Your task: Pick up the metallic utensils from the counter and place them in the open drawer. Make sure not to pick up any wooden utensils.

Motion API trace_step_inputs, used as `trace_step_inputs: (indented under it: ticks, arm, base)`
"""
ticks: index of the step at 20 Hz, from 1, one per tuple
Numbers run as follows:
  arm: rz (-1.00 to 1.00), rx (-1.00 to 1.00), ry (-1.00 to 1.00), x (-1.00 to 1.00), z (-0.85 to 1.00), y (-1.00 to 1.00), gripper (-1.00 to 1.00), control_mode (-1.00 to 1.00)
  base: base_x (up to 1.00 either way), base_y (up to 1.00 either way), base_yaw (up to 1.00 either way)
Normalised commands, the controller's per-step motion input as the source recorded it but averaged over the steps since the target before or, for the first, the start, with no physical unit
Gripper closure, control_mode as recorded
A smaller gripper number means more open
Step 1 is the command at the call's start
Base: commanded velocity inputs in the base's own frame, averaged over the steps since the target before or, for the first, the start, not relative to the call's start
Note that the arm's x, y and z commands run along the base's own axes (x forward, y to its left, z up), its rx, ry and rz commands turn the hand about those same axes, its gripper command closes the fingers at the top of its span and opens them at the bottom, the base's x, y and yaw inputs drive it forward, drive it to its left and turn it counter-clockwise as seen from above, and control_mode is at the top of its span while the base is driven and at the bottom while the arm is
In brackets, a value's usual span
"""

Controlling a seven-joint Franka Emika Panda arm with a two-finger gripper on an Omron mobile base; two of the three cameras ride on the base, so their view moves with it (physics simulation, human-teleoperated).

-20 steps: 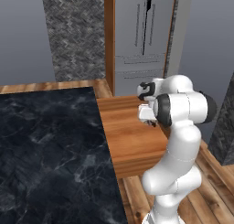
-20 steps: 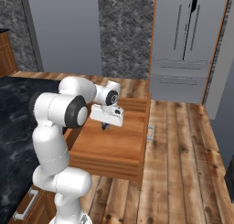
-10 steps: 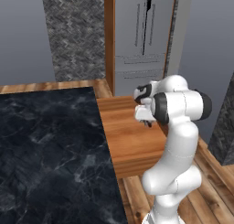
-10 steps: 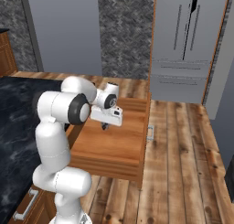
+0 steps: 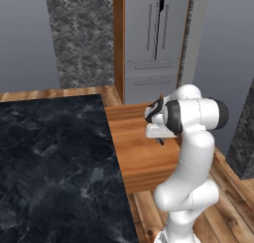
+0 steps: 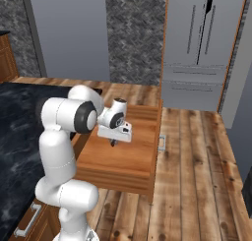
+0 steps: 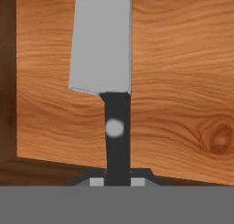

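My gripper point(image 7: 117, 181) is shut on the dark handle of a silver-bladed knife point(image 7: 103, 40), one of the metallic utensils. The blade points away from the hand over the wooden floor of the open drawer point(image 7: 183, 81). In the base views the gripper point(image 5: 159, 140) point(image 6: 113, 142) hangs low over the drawer point(image 5: 141, 160) point(image 6: 123, 164), which juts out from the black marble counter point(image 5: 49, 152) point(image 6: 15, 122). The knife is too small to make out there.
A grey double-door fridge point(image 5: 154, 43) point(image 6: 197, 48) stands behind the drawer. Plank flooring point(image 6: 197, 161) lies to the drawer's right. The drawer's front carries a small metal handle point(image 6: 162, 142).
The hand has sunk a little toward the drawer floor, still gripping the knife.
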Motion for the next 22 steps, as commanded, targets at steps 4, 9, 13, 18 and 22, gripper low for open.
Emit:
trace_step_inputs:
  ticks: [4,9,13,18,22]
  arm:
    - [0.03,0.00,-0.08,0.00,-0.40,0.00,1.00,-1.00]
    - [0.01,0.00,-0.06,0.19,-0.32,0.01,1.00,-1.00]
    - [0.00,0.00,0.00,0.63,-0.05,0.00,1.00,-1.00]
    - [0.00,0.00,0.00,0.68,0.00,0.00,1.00,-1.00]
    - [0.00,0.00,0.00,0.52,0.00,0.00,1.00,-1.00]
  base:
    - [0.00,0.00,0.00]
    - [0.00,0.00,0.00]
    - [0.00,0.00,0.00]
    - [0.00,0.00,0.00]
    - [0.00,0.00,0.00]
